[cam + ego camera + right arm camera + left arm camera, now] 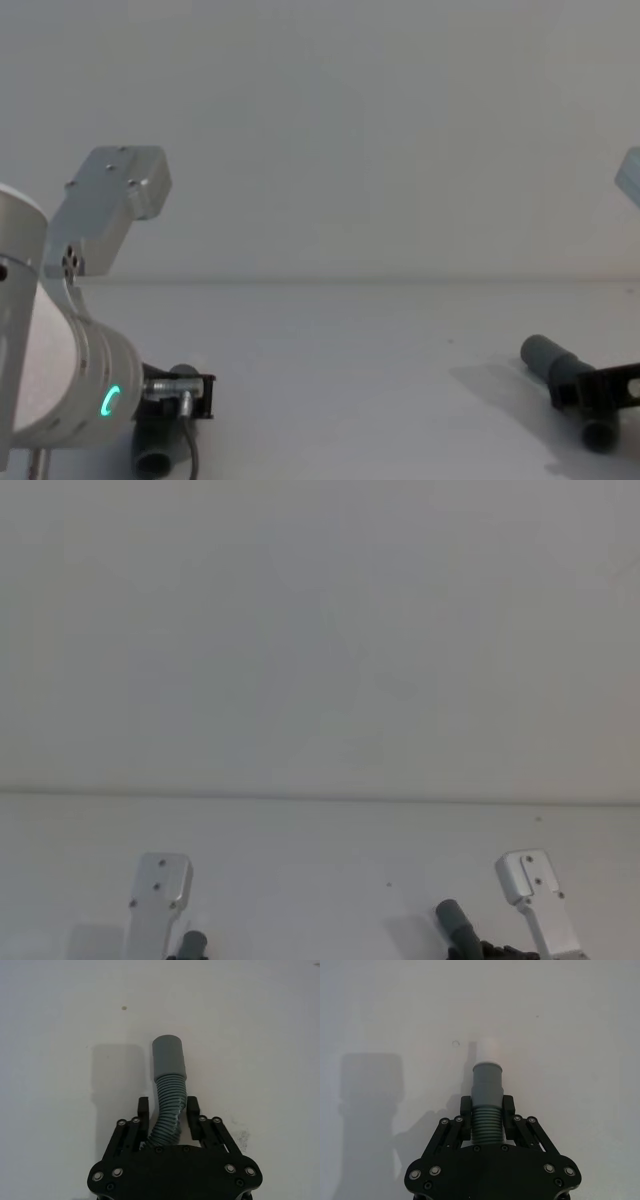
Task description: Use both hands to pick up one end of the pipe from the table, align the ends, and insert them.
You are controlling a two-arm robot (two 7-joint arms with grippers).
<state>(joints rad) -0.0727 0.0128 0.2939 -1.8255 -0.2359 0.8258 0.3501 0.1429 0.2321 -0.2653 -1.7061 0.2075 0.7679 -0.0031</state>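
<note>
Plainly the grasping is done and the aligning is what calls for care. The left gripper (486, 1108) has its jaws drawn tight against the ribbed middle of the white-tipped pipe piece (487, 1087), whose narrow white tip (488, 1050) juts forward. The right gripper (167, 1110) is clamped likewise on the ribs of the socket-ended pipe piece (169, 1095), its plain grey socket cuff (168, 1056) pointing ahead. Both pieces sit low over the white table (320, 880), on the robot's side of it and well apart, one to each side; whether they touch it I cannot tell. To do this well, I judge each wrist should turn inward until tip and socket face each other on one line. The flexible ribs may let a cuff bend off axis, so push only once the mouths are centred. The wrist views give the grip and which end is which. The chest view gives instead the wide gap between the pieces and the right cuff angled toward the middle, and the head view catches just the cuffs beside the silver arm links (160, 890).
</note>
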